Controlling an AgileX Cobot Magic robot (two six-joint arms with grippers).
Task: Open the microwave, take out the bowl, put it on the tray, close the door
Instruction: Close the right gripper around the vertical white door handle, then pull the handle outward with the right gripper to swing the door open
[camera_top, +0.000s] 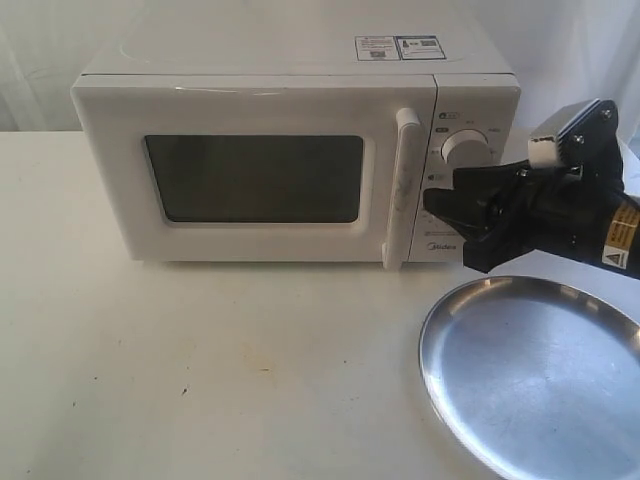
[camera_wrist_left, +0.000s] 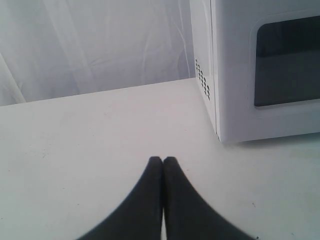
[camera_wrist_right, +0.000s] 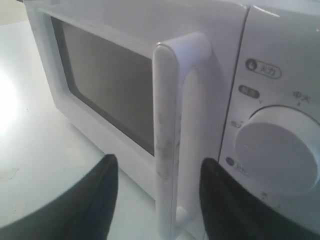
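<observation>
We see the microwave (camera_top: 280, 130) standing on the desk (camera_top: 200, 360) with its door (camera_top: 250, 190) shut. The bowl is not in sight, and we judge it sits inside, behind the dark window (camera_top: 255, 178). The tray (camera_top: 540, 380) lies on the desk in front of the microwave's right end. The handle (camera_top: 403, 190) is 1 tall bar at the door's right edge, its long axis upright. The right gripper (camera_wrist_right: 158, 165) is the nearer of the 2. Its fingers (camera_wrist_right: 95, 200) are spread, and the bar stands between them, just ahead of the tips. The left gripper (camera_wrist_left: 163, 160), pressed together, hovers over the desk off the microwave's left side, well apart from the handle.
</observation>
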